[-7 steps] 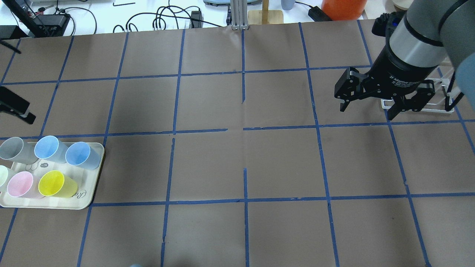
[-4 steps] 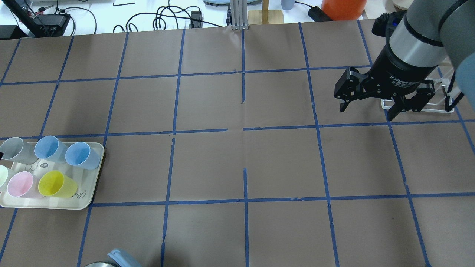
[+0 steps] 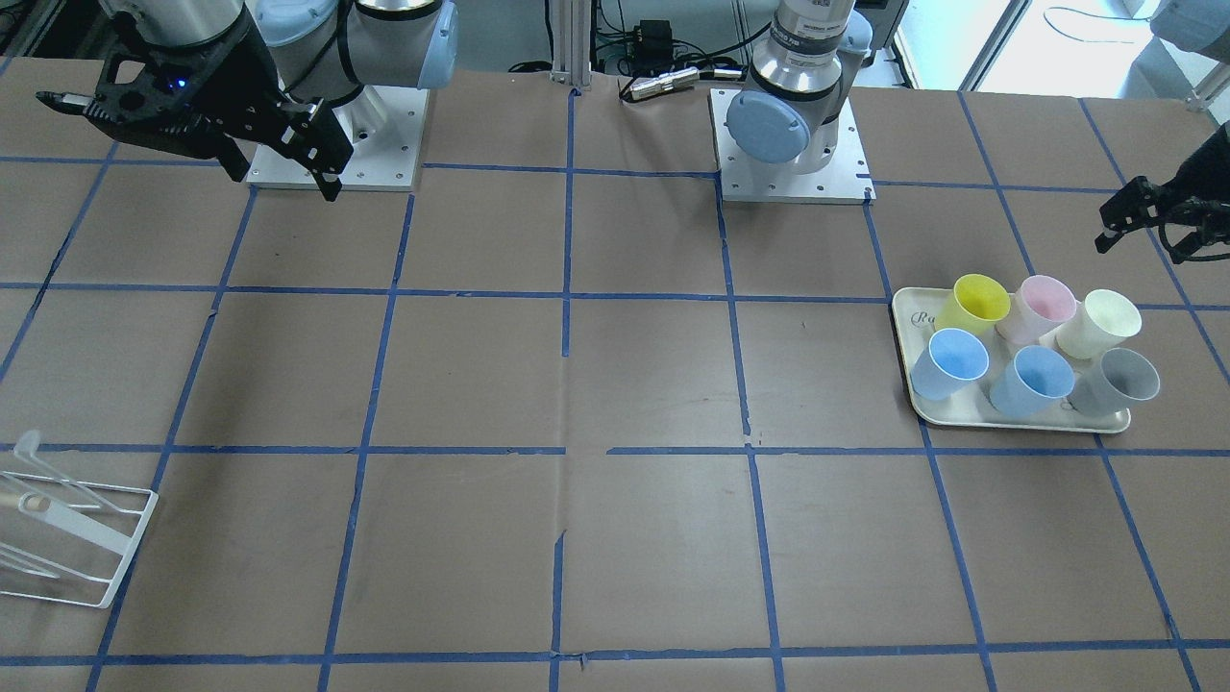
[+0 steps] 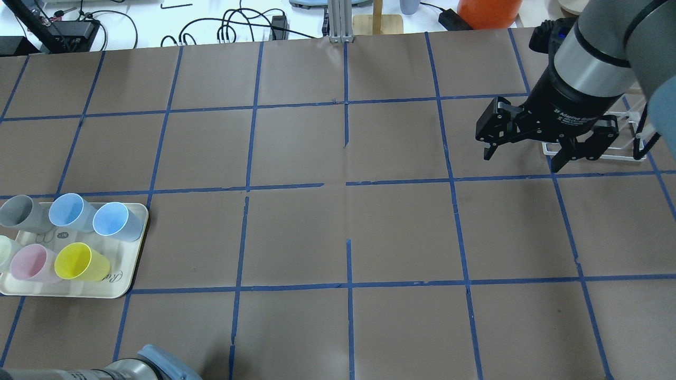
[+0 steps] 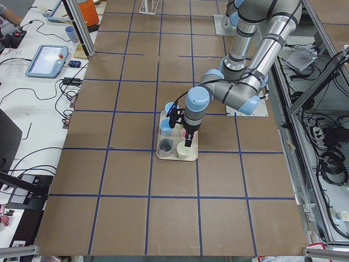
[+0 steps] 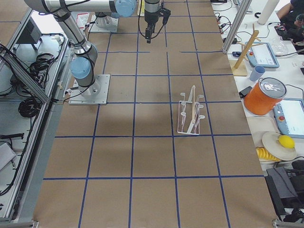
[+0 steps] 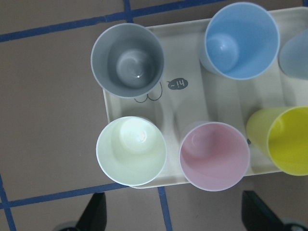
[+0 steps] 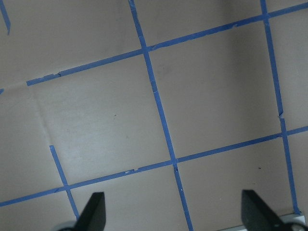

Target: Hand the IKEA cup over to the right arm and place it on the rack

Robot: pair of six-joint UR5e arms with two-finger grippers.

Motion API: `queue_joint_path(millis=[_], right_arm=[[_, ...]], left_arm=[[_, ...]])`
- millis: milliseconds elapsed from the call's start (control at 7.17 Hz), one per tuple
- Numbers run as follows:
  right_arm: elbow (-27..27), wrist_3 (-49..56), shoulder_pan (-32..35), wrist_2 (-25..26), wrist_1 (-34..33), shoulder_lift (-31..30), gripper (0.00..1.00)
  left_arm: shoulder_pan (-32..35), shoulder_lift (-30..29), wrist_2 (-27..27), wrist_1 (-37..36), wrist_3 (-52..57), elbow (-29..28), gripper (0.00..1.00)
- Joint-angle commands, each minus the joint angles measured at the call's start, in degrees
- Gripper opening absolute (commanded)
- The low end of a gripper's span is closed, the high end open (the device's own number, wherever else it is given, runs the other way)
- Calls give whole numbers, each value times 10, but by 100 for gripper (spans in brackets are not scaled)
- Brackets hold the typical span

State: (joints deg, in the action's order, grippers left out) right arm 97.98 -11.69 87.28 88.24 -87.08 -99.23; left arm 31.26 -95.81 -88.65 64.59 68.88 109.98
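Note:
The cream-white IKEA cup (image 3: pixel 1105 322) stands upright on the cream tray (image 3: pixel 1009 418) among the coloured cups, at the tray's outer corner on the robot's side. In the left wrist view it (image 7: pixel 131 150) sits left of centre, above the fingertips. My left gripper (image 3: pixel 1153 216) is open and empty, high over the tray's outer side. My right gripper (image 4: pixel 523 150) is open and empty, hovering beside the white wire rack (image 4: pixel 628 150), which it partly hides. The rack shows whole in the exterior right view (image 6: pixel 190 116).
On the tray a grey cup (image 7: pixel 127 60), a pink cup (image 7: pixel 214 156), a yellow cup (image 7: pixel 284 139) and two blue cups (image 4: pixel 71 211) crowd the cream one. The left arm's elbow (image 4: pixel 153 364) is at the near edge. Cables and an orange container (image 4: pixel 488 13) lie behind the table.
My left gripper has left the overhead view's left edge, and the left arm's elbow has come in at the bottom. My right gripper has barely moved.

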Motion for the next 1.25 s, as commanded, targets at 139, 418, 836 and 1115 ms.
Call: queue_joint_path(millis=[139,418,836,1115], right_arm=[[0,3,0,0,0,3,100],[0,3,0,0,2,3,100],[0,3,0,1,2,4,100],[4,2,0,1,2,5,100]], left_arm=[[-29,-68,21,-65,34,-3,100],[-30,-98,23,-82,29,-4,100],[-30,-124,23,-83,25,-24,100],[-30,-136,16,-83,27,-19,66]])
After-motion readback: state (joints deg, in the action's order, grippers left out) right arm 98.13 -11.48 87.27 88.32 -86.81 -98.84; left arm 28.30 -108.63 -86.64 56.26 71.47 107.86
